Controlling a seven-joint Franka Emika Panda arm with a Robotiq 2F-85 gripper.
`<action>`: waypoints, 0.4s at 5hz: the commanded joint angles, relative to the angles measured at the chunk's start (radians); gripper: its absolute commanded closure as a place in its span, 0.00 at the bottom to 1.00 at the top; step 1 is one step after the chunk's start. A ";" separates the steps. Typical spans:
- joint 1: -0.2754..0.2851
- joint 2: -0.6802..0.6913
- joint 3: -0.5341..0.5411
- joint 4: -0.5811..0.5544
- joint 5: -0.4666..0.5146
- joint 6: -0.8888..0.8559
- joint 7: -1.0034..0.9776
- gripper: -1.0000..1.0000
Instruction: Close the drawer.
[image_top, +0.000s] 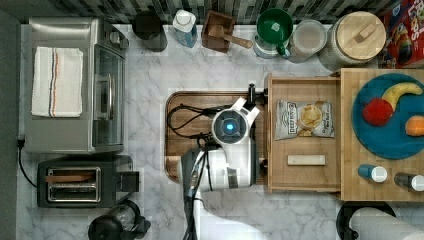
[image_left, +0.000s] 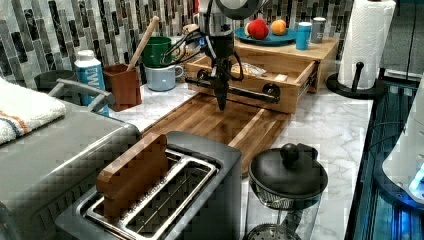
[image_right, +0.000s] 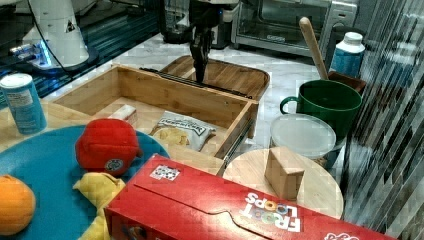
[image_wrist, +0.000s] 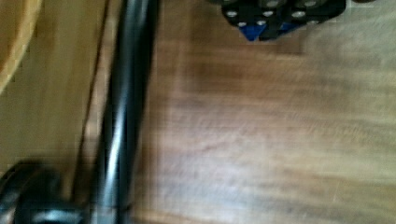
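Observation:
The drawer (image_top: 300, 95) is a shallow light-wood box standing pulled out from under the thick wooden slab (image_top: 350, 165), toward the top view's left. It holds a chip bag (image_top: 304, 119) and a small pale block (image_top: 306, 160). A black bar handle (image_left: 245, 92) runs along its front wall (image_right: 200, 102). My gripper (image_left: 221, 104) points straight down just in front of that handle, over the brown cutting board (image_top: 190, 107). Its fingers look shut with nothing in them (image_right: 200, 76). In the wrist view the fingertips (image_wrist: 275, 18) are a short way from the handle (image_wrist: 123, 116), not touching it.
A blue plate (image_top: 390, 145) of toy fruit and two small cans sit on the slab. Mugs, jars and a utensil holder (image_top: 218, 31) line the tiled wall. A toaster oven (image_top: 75, 85), toaster (image_top: 82, 181) and a French press (image_left: 287, 182) stand beyond the cutting board.

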 joint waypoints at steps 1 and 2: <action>-0.094 0.003 -0.035 0.080 0.021 -0.026 -0.141 1.00; -0.133 0.002 -0.032 0.088 0.033 -0.031 -0.170 1.00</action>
